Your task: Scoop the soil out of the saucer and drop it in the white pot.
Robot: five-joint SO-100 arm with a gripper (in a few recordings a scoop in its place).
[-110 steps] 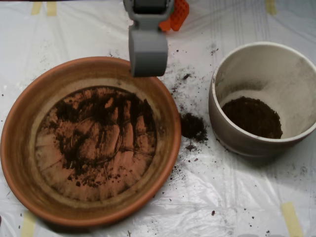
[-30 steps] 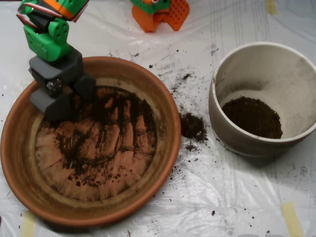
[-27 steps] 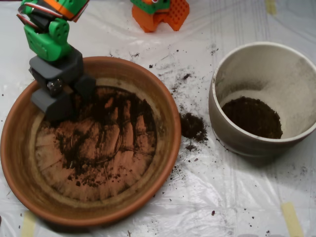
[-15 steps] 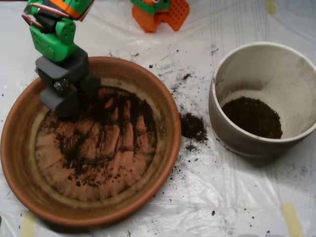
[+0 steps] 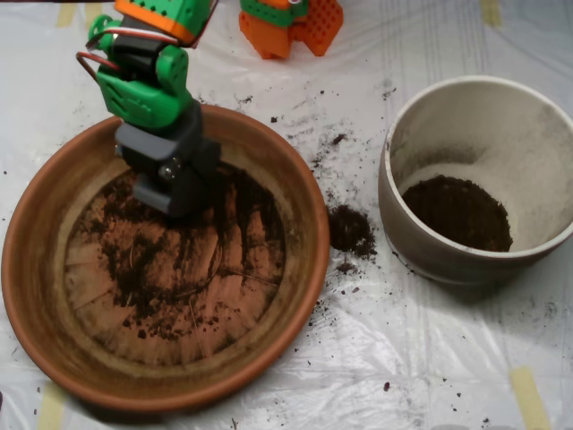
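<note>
Arm (image 5: pixel 148 67): green and orange links, reaching down from the top edge, red and white wires looped at its left side. Scoop (image 5: pixel 176 193): grey clamshell, directly below the green wrist, pointing downward, tip lowest.

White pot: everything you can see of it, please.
The white pot is a round, off-white vessel that looks ceramic, with a thick rim and a darker grey-beige outer wall. Its inner walls are dusty and smudged. It stands upright on the plastic sheet at the right, apart from the saucer, its right side cut by the frame edge. A dark mound of soil covers its floor. Nothing else touches it; spilled crumbs lie just left of its base.
</note>
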